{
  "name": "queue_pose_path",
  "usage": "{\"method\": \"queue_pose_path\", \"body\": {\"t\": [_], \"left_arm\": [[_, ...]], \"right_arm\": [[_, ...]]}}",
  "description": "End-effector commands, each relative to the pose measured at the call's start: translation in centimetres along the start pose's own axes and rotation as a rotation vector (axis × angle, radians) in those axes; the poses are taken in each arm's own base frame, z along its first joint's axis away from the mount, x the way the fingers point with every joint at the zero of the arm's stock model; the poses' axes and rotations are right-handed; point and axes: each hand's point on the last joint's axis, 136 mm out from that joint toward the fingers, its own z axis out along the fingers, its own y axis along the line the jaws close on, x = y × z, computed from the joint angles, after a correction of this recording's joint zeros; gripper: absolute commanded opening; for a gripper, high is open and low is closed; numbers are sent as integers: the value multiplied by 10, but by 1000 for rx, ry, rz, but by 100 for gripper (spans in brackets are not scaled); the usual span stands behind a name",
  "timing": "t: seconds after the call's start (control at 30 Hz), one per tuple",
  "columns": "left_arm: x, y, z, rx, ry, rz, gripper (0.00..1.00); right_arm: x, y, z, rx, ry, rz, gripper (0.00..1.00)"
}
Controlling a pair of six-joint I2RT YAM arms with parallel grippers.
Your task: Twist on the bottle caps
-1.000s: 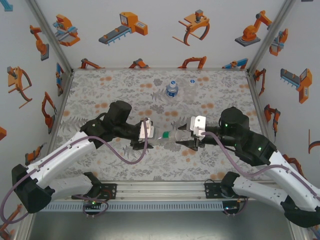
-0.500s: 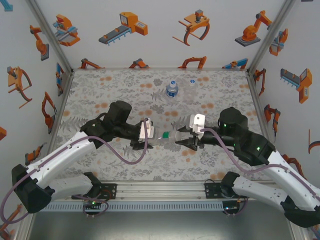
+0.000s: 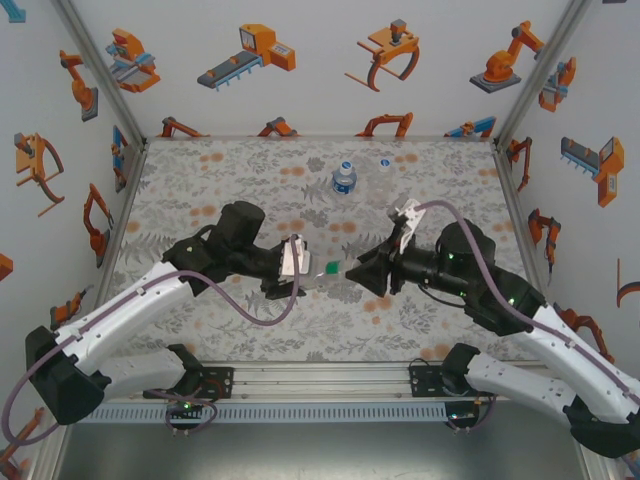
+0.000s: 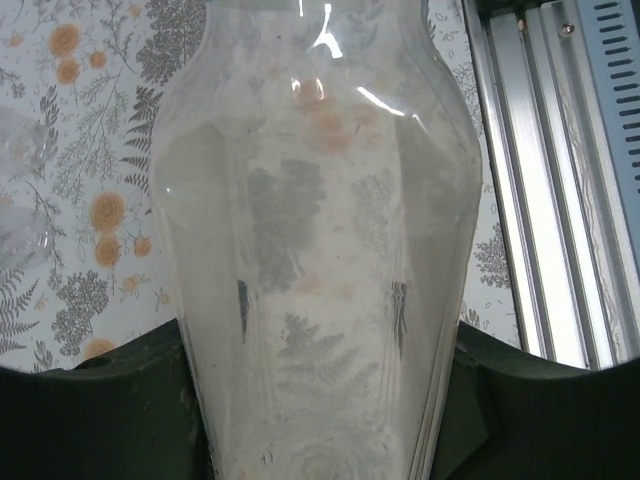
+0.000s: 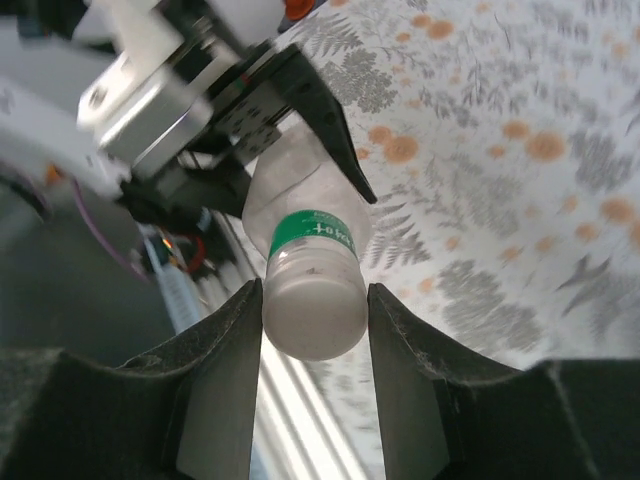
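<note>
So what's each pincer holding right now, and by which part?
The left pincer grips the clear bottle around its body. The right pincer clamps the white cap on that bottle's neck, one finger on each side.

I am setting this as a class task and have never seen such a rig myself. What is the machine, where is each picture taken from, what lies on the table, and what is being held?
These are two robot arms bolted at the near edge of a table with a floral cover. The wide picture comes from a fixed camera above and behind them. The two close pictures come from a camera on each wrist. The left pincer grips the body of a clear bottle, held sideways. The right pincer is closed on its white cap, next to a green band. At the far side stands a blue-labelled bottle.
</note>
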Motion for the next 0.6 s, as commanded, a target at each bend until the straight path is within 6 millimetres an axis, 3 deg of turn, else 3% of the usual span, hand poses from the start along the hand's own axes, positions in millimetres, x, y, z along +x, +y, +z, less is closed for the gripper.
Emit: {"method": "queue_pose_path", "body": {"t": [0.0, 0.13, 0.17, 0.23, 0.27, 0.33, 0.43, 0.57], "left_arm": [[-27, 10, -2, -29, -91, 68, 0], [-26, 22, 1, -77, -84, 28, 0], [-25, 25, 3, -84, -85, 16, 0], [-28, 29, 5, -93, -97, -27, 0], [-30, 32, 6, -100, -104, -48, 0], [-33, 40, 8, -125, -120, -104, 0], [-36, 51, 10, -179, -126, -176, 0], [-39, 67, 9, -267, -142, -254, 0]], "right_arm": [[-1, -42, 5, 208, -85, 491, 0], [1, -60, 2, 291, -148, 677, 0], [-1, -62, 1, 299, -169, 680, 5], [-7, -67, 1, 316, -209, 641, 35], [-9, -69, 1, 325, -218, 617, 45], [-19, -71, 3, 328, -253, 548, 58], [-32, -74, 6, 345, -301, 484, 63], [-38, -86, 16, 403, -325, 448, 64]]}}
